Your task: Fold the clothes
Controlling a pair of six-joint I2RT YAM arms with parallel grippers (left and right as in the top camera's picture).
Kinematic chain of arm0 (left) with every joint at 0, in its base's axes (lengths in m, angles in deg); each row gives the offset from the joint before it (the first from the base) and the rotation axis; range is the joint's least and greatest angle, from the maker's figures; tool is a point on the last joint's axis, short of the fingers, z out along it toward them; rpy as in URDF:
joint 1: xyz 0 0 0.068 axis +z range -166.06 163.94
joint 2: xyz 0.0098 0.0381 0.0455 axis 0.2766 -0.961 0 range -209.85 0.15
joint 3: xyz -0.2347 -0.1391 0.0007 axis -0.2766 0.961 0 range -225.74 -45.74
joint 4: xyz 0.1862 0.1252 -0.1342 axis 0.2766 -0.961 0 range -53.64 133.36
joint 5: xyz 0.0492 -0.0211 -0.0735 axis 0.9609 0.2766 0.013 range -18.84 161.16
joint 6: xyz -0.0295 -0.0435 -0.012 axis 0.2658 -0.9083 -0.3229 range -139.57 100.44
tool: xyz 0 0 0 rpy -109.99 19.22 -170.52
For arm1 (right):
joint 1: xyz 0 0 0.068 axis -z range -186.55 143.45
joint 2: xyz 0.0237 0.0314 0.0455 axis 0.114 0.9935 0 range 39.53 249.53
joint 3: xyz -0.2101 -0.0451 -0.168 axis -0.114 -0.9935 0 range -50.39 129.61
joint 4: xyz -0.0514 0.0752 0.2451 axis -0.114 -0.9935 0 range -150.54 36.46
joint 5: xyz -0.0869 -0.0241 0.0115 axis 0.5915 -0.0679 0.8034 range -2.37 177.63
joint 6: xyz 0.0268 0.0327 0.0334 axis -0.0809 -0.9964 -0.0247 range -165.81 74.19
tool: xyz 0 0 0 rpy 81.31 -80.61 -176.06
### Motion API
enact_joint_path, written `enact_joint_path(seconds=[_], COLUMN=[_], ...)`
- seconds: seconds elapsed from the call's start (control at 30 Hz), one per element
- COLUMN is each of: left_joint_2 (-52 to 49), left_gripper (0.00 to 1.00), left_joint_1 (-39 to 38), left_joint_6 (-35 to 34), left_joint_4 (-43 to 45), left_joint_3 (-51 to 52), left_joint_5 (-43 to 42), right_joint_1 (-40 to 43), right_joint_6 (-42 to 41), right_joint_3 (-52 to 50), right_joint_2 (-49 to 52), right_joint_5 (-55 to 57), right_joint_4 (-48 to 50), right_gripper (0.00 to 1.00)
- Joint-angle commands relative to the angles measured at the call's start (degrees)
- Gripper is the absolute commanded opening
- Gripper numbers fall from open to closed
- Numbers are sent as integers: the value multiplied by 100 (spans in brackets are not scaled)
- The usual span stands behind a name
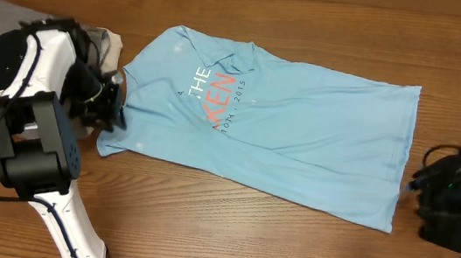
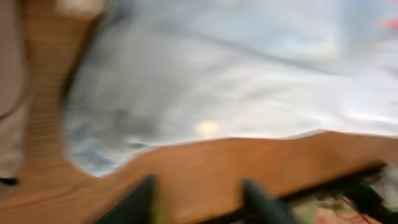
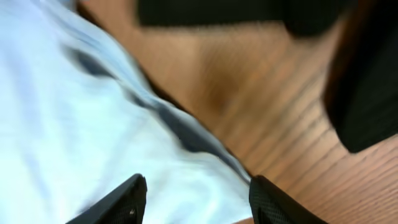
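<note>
- A bench point(image 1: 226, 234) of warm brown wood fills the overhead view, its grain running side to side.
- Soft, even light falls across the boards and casts only faint shadows.
- Both wrist views, though blurred, show the same striped grain.

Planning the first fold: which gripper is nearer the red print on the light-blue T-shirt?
Left. The left gripper is at the collar-end edge of the light-blue T-shirt, close to the red print; the right gripper is off the opposite hem, most of the shirt between.
</note>
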Motion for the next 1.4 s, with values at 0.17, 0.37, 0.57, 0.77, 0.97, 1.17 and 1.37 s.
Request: enact_joint_path(seconds=[0.17,0.37,0.57,0.77,0.97,1.17,1.37], left_joint_2=[219,216,151,-214,-1069,-1784,-2039], left_gripper=[100,100,100,81,86,80,76], left_joint_1=[-339,-918,-1921,-2369,-2044,-1657,-1685], left_joint_6=[1644,-39,-1156,-2133,-3189,-3751,-3893], left_joint_4=[-498,1458,3051,3318,3335,3757,4004], left_joint_3=[-1838,-1982,-1982,-1978,-1978,-1978,-1976], left_joint_5=[-3595,-2625,-15,1176,-7,-1237,-1410], right_joint_1=[17,17,15,15,15,15,15], right_joint_6=[376,374,581,638,636,638,636], right_joint_3=[1545,1921,1919,1912,1912,1912,1910], right_joint_2=[-22,-22,-20,-20,-20,-20,-20], right_joint_5=[-1237,-2518,-2441,-2376,-2033,-2009,-1860], right_joint_4=[-487,-402,-299,-345,-365,-376,-385], right_gripper=[60,62,62,62,63,63,63])
